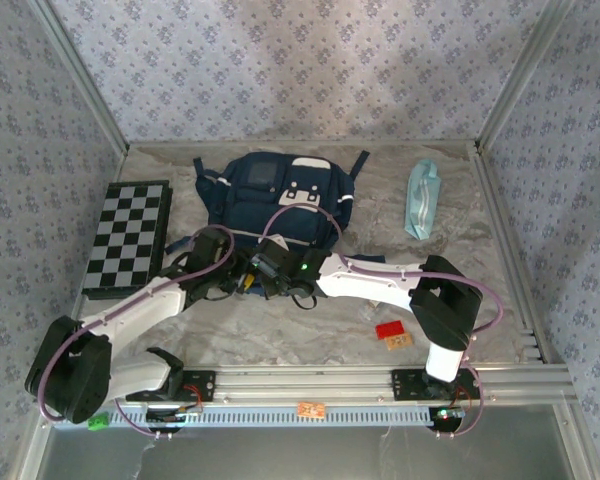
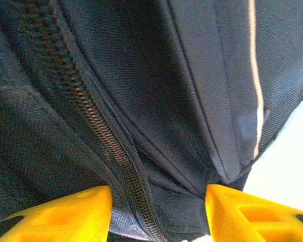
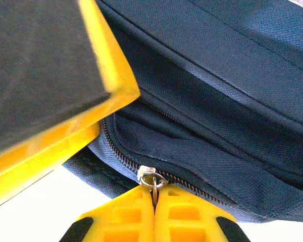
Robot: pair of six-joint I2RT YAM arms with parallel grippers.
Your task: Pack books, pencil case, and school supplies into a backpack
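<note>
The navy backpack (image 1: pixel 275 200) lies at the back middle of the table. My right gripper (image 3: pixel 154 194) is shut on the metal pull of its zipper slider (image 3: pixel 149 174), at the bag's near edge (image 1: pixel 272 265). My left gripper (image 2: pixel 159 201) is beside it, its yellow fingers (image 2: pixel 65 212) open over the backpack fabric and zipper tape. The pale teal pencil case (image 1: pixel 421 198) lies at the back right. A small whitish school supply (image 1: pixel 366 316) rests by the right arm. The books are out of view.
A black-and-white checkered board (image 1: pixel 130 235) lies at the left. A red card (image 1: pixel 388 328) and an orange tag (image 1: pixel 400 340) sit near the right arm's base. Metal frame rails and patterned walls enclose the table.
</note>
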